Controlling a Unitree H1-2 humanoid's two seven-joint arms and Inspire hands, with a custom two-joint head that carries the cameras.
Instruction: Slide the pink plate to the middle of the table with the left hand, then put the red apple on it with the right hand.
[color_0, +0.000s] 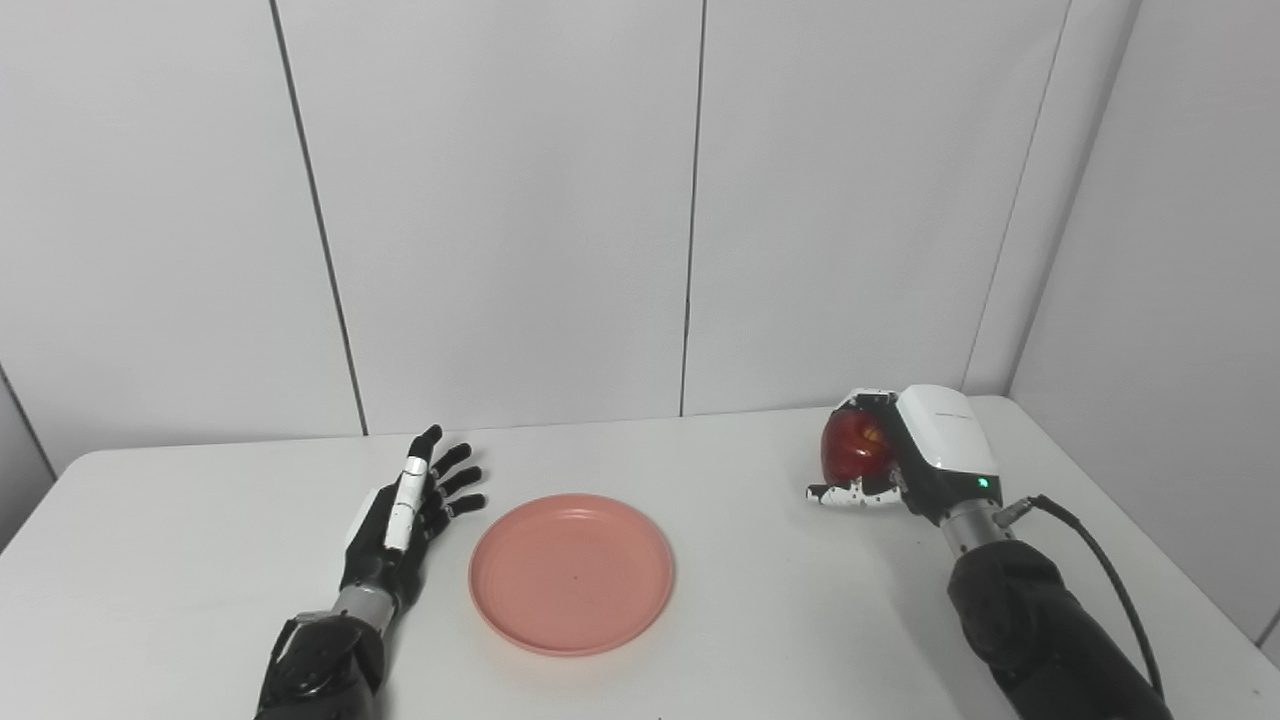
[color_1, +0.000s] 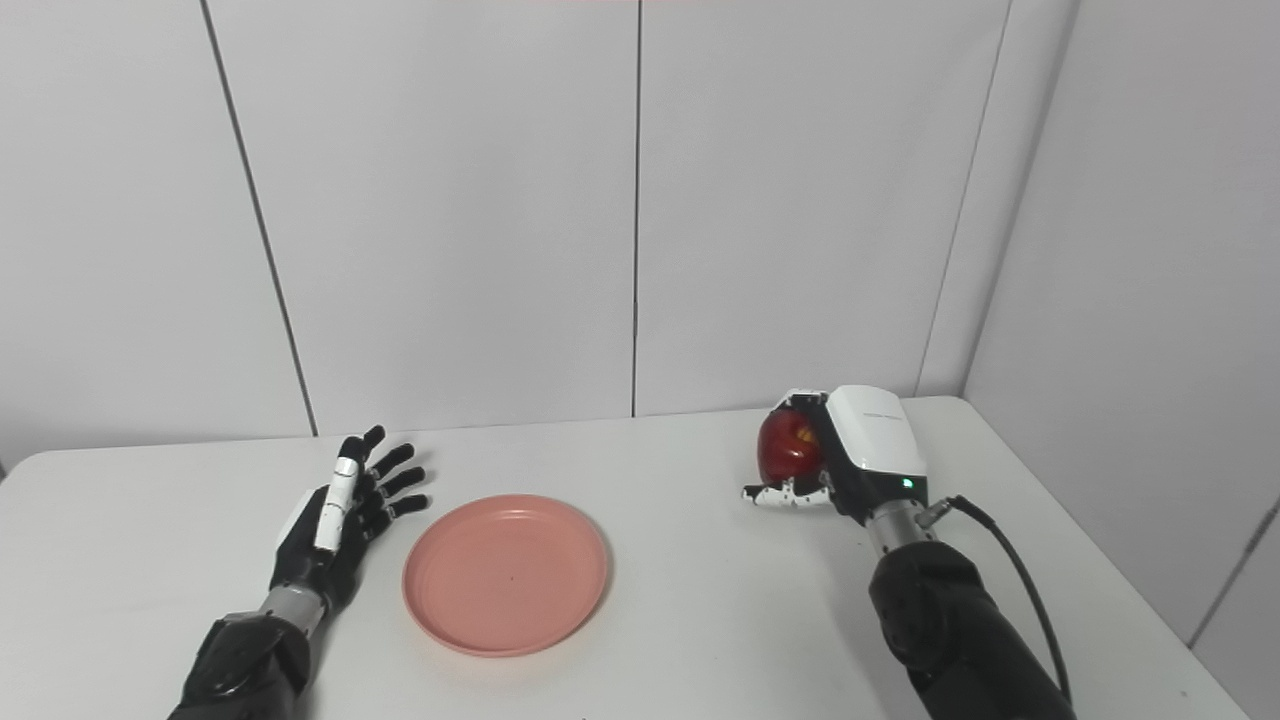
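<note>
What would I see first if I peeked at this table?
The pink plate sits empty near the middle of the white table. On the right, the right hand is closed around a shiny red apple. The left hand rests open just left of the plate, not touching it.

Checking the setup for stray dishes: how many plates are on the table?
1. A round pink plastic plate lies flat near the white table's middle, empty, just right of the open left hand. Nothing looks hidden.
</note>
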